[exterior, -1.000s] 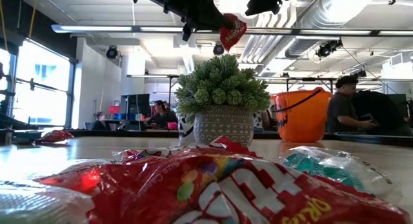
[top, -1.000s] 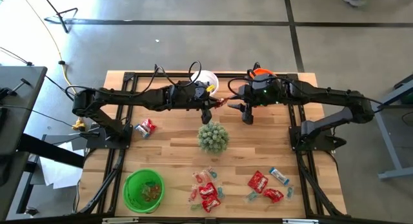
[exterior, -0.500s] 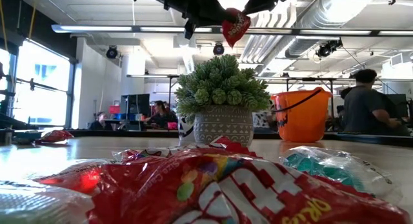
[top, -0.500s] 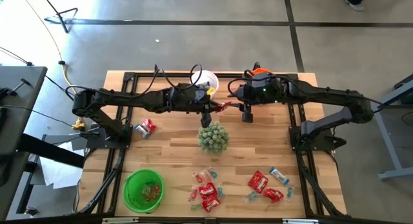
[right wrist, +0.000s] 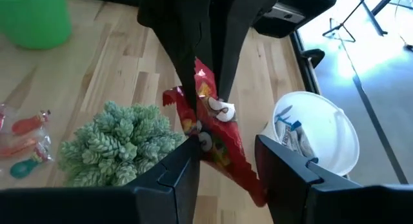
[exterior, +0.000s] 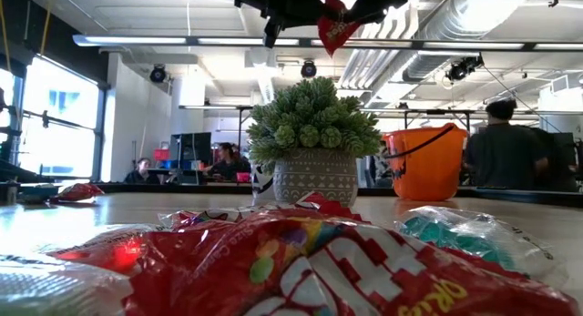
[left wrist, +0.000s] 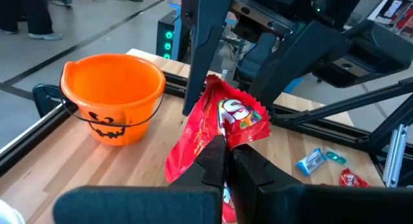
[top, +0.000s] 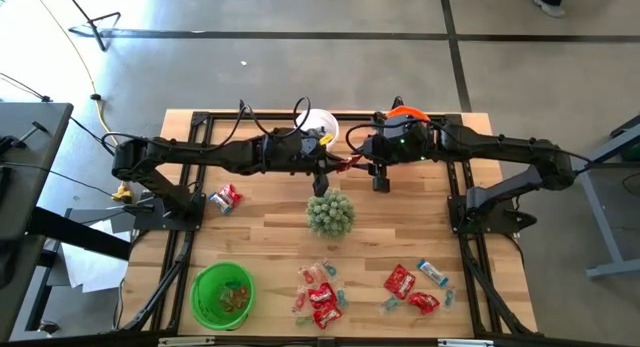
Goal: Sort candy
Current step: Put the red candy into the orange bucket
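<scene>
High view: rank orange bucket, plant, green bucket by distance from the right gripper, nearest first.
From the right gripper:
1. Orange bucket, at the table's far edge, partly under the right arm.
2. Plant, mid-table.
3. Green bucket, near-left corner.

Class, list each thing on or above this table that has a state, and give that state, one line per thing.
Left pincer: shut on the red packet.
Right pincer: open, fingers either side of the red packet.
Red packet: held in the air.
Orange bucket: upright.
White bucket: upright, wrappers inside.
Green bucket: upright, small pieces inside.
Potted plant: upright.
</scene>
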You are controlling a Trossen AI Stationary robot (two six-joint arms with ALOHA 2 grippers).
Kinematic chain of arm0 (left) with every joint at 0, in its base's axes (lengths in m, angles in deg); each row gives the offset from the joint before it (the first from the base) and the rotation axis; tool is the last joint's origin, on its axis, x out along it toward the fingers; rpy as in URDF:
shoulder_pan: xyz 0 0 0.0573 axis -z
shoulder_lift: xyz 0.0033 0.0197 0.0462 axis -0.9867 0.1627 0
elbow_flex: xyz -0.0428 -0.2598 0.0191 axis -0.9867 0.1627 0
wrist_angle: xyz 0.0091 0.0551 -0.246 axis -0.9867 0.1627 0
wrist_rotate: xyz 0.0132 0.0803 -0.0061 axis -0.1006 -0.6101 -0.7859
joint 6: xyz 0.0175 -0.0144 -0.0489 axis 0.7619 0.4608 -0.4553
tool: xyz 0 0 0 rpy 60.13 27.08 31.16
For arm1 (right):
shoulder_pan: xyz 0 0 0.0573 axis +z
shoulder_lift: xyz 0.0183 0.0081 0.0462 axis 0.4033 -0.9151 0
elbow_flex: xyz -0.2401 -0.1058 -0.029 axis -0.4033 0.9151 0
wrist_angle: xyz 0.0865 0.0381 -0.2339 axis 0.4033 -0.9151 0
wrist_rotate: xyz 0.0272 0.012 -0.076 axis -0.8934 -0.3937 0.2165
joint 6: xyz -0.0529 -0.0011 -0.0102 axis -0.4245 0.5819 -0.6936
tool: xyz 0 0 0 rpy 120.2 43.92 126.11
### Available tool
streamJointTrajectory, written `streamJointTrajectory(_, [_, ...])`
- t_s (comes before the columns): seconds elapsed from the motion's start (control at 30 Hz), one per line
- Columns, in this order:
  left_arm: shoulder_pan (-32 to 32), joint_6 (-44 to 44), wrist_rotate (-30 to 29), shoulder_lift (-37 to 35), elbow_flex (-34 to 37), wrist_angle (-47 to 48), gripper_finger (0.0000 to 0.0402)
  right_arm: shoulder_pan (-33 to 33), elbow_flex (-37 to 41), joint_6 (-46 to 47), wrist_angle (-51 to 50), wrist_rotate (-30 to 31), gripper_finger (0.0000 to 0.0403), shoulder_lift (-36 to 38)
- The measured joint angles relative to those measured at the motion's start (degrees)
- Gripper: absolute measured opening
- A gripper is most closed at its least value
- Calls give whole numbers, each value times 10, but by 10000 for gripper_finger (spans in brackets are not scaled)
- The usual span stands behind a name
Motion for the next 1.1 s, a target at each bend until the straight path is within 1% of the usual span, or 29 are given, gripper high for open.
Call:
streamJointTrajectory(0.1, [1, 0, 0, 0, 0, 2, 0, 0, 0, 1, 2, 3, 134, -1])
streamJointTrajectory(0.17, [1, 0, -1, 0, 0, 4, 0, 0, 0, 2, 2, 7, 116, -1])
streamJointTrajectory(0.23, [0, 0, -2, 0, 0, 4, 0, 0, 0, 2, 2, 7, 88, -1])
streamJointTrajectory(0.33, [0, 0, -2, 0, 0, 5, 0, 0, 0, 2, 1, 8, 35, -1])
streamJointTrajectory(0.4, [0, 0, -2, 0, 0, 6, 0, 0, 0, 2, -1, 9, 13, -1])
streamJointTrajectory(0.57, [1, -1, -4, 0, 0, 6, 0, 0, 0, 17, -1, 9, 20, -1])
streamJointTrajectory(0.73, [1, 26, -8, 0, 0, 11, 10, 0, 0, 17, -1, 10, 5, -1])
streamJointTrajectory(0.9, [-2, 25, 17, 0, -1, 17, 49, 0, 1, 17, -2, 10, 7, -1])
streamJointTrajectory(1.0, [-6, 34, 19, 0, -1, 21, 77, 0, 1, 17, -3, 17, 5, -1])
streamJointTrajectory(1.1, [-11, 41, 18, 0, -1, 21, 102, 0, 1, 14, -29, 60, 5, 0])
